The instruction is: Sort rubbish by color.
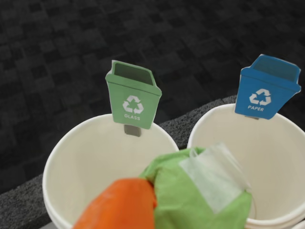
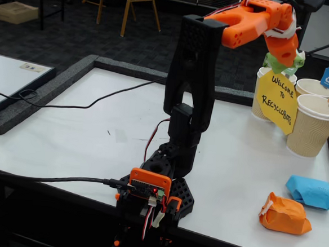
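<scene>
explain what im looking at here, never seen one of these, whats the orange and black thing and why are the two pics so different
The orange and black thing is a small robot arm bolted to the edge of a white table. At its tip is a two-finger gripper, like a pincer.

The fixed view is from a camera standing in front of the table, so it shows the whole scene. The wrist view is from a camera riding on the arm, looking past an orange finger.

The gripper is clamped on a green paper wad with white tape, holding it over a paper cup with a green "GLASS" tag. The next cup has a blue "PAPER" tag. A yellow sign leans on the cups.

A blue wad and an orange wad lie on the table.
</scene>
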{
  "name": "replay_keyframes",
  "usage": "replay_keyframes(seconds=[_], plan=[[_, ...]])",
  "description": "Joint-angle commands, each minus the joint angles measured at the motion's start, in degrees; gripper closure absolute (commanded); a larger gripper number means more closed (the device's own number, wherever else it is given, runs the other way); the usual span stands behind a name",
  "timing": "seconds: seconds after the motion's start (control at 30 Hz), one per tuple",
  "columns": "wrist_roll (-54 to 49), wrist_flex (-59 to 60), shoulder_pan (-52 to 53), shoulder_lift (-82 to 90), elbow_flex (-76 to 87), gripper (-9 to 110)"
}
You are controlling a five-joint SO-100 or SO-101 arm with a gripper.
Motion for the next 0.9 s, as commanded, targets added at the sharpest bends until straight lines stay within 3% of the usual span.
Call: replay_keyframes(seconds=[0.0, 0.17, 0.87], plan=[[-0.97, 4.48, 0.97, 2.2, -12.83, 101], [-0.62, 8.35, 1.41, 2.11, -18.54, 101], [-1.32, -2.29, -1.93, -13.1, -24.52, 101]])
